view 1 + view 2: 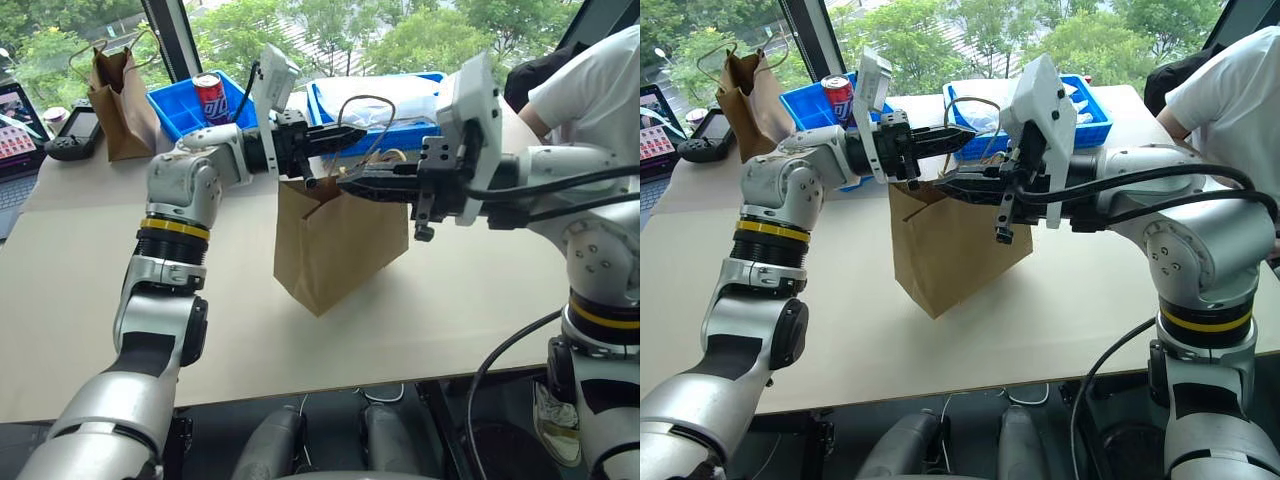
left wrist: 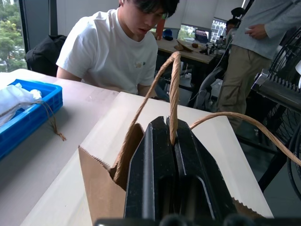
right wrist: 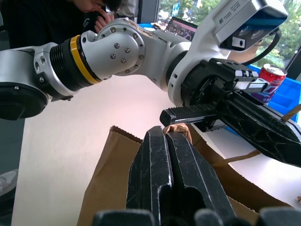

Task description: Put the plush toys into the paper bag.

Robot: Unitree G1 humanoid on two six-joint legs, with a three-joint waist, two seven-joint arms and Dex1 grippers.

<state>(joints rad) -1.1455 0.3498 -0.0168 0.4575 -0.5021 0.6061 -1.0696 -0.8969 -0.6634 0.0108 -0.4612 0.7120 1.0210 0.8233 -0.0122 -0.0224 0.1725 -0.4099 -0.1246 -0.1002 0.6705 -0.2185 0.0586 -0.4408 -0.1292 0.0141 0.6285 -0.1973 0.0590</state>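
Bag (image 1: pixel 335 245) stands at bench (image 1: pixel 80 300) centre. Left gripper (image 1: pixel 345 138), entering from 9 o'clock, is clamped on one loop handle (image 2: pixel 175 89); right gripper (image 1: pixel 345 180), from 3 o'clock, pinches the bag's rim.

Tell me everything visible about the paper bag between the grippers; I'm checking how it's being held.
The paper bag is light-brown kraft paper with a serrated top edge and twisted paper loop handles. It hangs tilted, one bottom corner low over the table. The left gripper is shut on one handle; the right gripper, also shut, pinches the bag's top. Its contents cannot be seen.
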